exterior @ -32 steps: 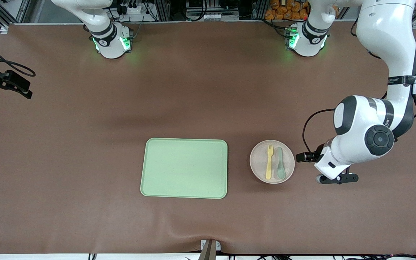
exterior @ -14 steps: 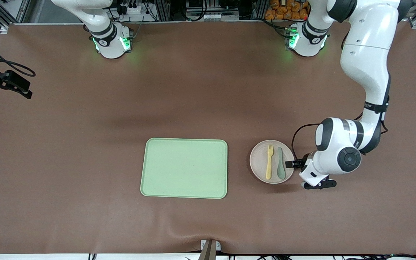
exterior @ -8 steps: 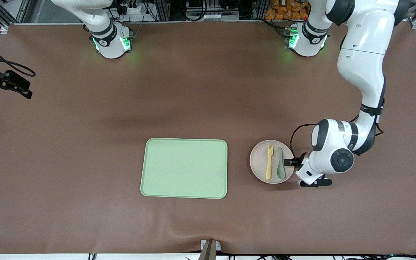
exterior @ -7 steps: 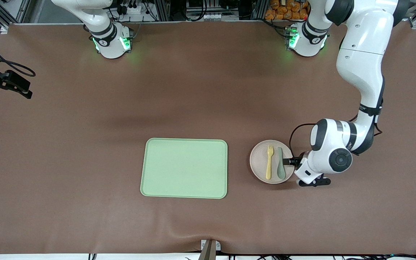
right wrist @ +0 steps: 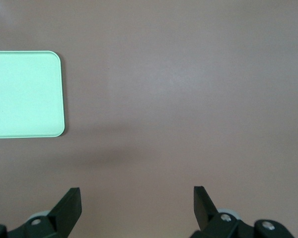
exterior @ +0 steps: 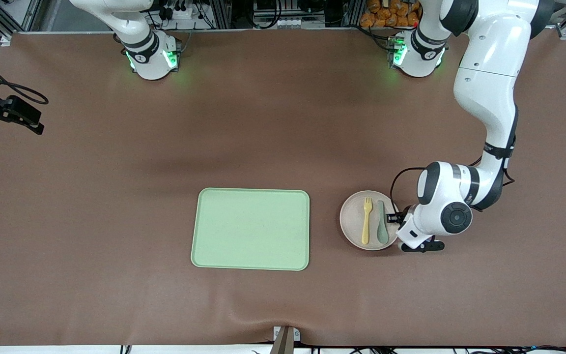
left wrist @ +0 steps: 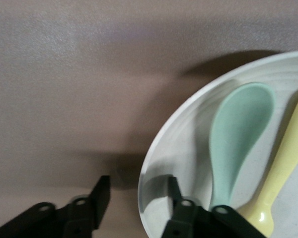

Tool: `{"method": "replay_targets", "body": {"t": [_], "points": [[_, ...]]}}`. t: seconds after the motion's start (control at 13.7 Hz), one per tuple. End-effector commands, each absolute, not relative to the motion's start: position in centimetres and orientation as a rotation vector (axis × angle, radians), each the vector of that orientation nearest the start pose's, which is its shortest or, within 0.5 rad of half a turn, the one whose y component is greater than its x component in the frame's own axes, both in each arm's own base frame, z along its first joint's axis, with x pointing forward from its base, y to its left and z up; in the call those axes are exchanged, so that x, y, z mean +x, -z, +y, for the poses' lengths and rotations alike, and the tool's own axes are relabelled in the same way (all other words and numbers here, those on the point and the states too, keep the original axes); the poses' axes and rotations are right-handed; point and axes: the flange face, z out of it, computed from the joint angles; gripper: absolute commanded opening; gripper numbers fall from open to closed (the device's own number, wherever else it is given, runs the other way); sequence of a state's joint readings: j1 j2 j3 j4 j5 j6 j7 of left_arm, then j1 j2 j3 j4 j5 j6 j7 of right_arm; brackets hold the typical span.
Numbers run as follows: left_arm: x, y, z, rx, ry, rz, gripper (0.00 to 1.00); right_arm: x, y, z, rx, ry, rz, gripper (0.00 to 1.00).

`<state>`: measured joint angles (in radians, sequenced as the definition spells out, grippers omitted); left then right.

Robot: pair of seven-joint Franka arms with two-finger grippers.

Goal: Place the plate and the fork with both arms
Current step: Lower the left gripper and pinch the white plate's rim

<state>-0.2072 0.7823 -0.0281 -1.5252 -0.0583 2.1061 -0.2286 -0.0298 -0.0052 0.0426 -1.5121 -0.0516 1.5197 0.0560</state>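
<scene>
The pale pink plate lies on the brown table beside the green tray, toward the left arm's end. The yellow fork lies in it beside a grey-green spoon. My left gripper is low at the plate's edge on the left arm's side. In the left wrist view it is open and straddles the plate's rim: one finger is over the plate and the other over the table. The spoon and the fork show close by. My right gripper is open and empty above bare table.
The rectangular light green tray lies mid-table; its corner shows in the right wrist view. The right arm waits with its gripper high at the table's side edge, away from its base.
The left arm has lowered and moved its gripper toward the plate, from beside it to astride its rim. The plate, fork and spoon have not moved.
</scene>
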Motion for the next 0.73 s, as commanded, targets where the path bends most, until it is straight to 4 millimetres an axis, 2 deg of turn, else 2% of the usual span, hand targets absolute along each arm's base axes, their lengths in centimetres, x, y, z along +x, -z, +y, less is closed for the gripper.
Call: {"method": "replay_targets", "body": {"t": [0.0, 0.36, 0.51, 0.66], "points": [[66.6, -17.5, -16.6, -3.122, -0.323, -0.046, 0.00, 54.9, -65.4, 0.3, -3.183, 0.022, 0.066, 1.00], [67.2, -19.7, -16.2, -3.137, -0.277, 0.009, 0.00, 54.9, -65.4, 0.2, -3.183, 0.019, 0.068, 1.00], [67.5, -22.0, -15.4, -3.148, -0.254, 0.094, 0.00, 54.9, -65.4, 0.1, -3.183, 0.022, 0.071, 1.00], [67.6, -25.2, -15.3, -3.156, -0.239, 0.129, 0.00, 55.0, -65.3, 0.1, -3.183, 0.019, 0.071, 1.00]]}}
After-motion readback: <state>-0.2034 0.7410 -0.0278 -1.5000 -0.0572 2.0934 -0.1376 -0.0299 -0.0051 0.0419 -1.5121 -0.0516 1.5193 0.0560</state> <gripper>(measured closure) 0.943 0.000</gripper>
